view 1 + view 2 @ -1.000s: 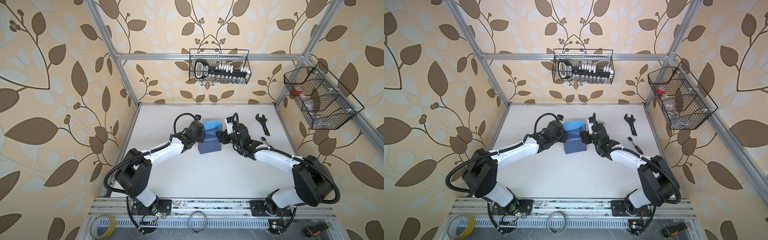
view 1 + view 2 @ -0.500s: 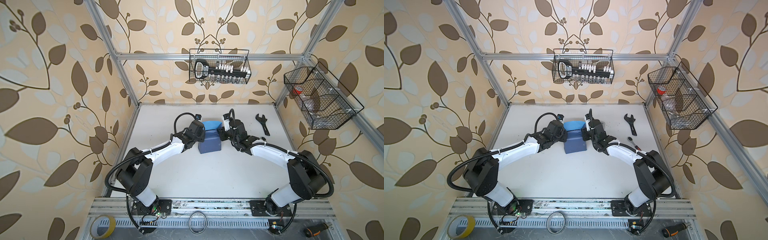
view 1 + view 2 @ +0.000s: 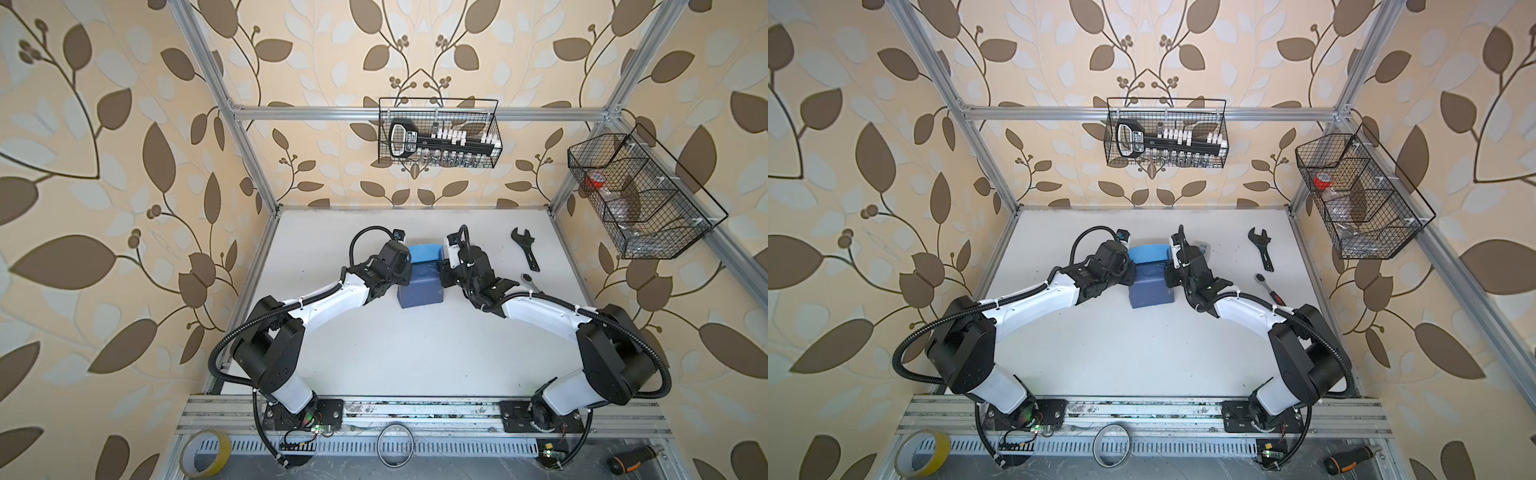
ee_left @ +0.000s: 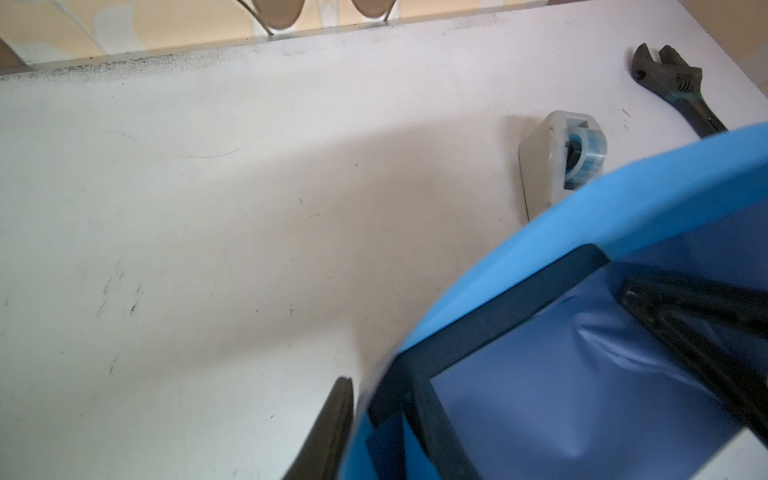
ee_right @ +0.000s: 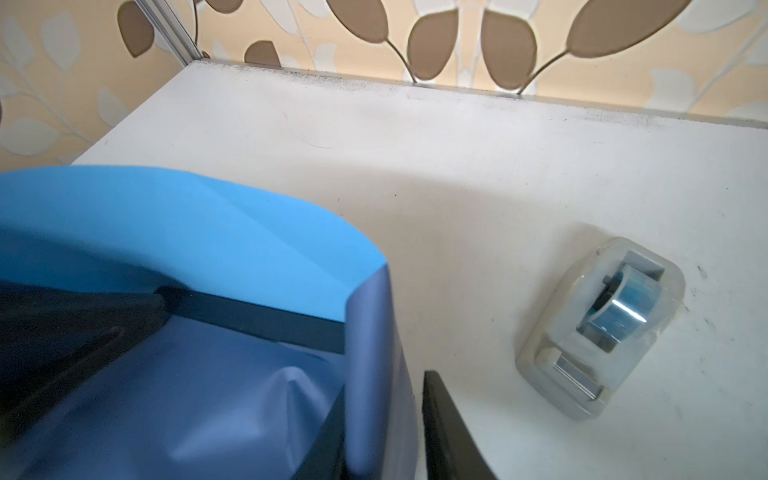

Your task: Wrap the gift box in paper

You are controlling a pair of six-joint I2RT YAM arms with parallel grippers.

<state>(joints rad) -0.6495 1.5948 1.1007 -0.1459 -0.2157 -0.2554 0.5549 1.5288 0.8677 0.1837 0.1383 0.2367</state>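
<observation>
The gift box (image 5: 257, 320) stands on the counter (image 3: 415, 357), between both arms. The paper (image 3: 419, 286) covers its top and front, slate-blue face outside, and only a black strip of the box shows. Behind the box a light-blue flap rises. The left claw (image 3: 404, 275) is clenched on the edge of the paper. The right claw (image 3: 445, 275) has its fingers (image 5: 440, 419) on both sides of a raised fold; whether they press it, I cannot tell. A tape dispenser (image 5: 598, 328) lies near.
</observation>
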